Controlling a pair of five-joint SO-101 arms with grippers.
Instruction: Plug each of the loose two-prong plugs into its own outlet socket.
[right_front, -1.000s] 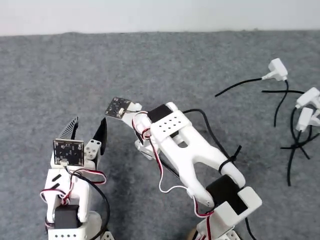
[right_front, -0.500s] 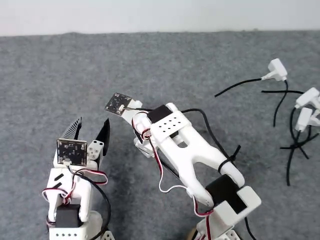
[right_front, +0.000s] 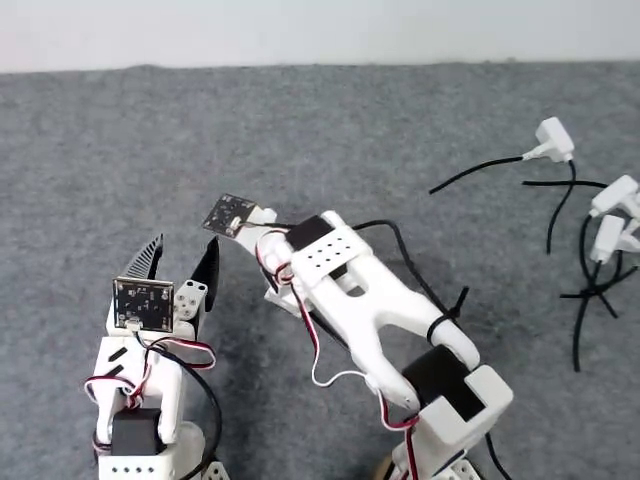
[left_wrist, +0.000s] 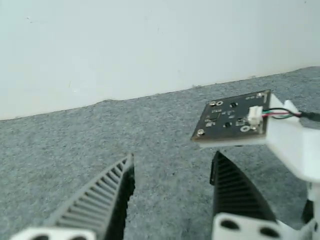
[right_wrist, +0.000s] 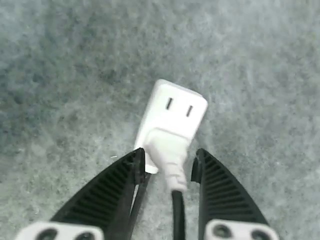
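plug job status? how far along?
Done: one white plug looks seated in the outlet block, unconfirmed. In hand: nothing; right gripper open astride it, left gripper open. Also done: at least three plugs sit in outlet blocks on the table's right side.

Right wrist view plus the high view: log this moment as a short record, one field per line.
surface: grey mat
outlet block: white, lying on the mat, two slots on its upper face, both empty
white plug: black cord, butted against the outlet block; seating cannot be told
right claw: open, one finger each side of the white plug
left claw: open, empty, over bare mat
corded connectors: three white ones at the mat's right edge, black cords tangled
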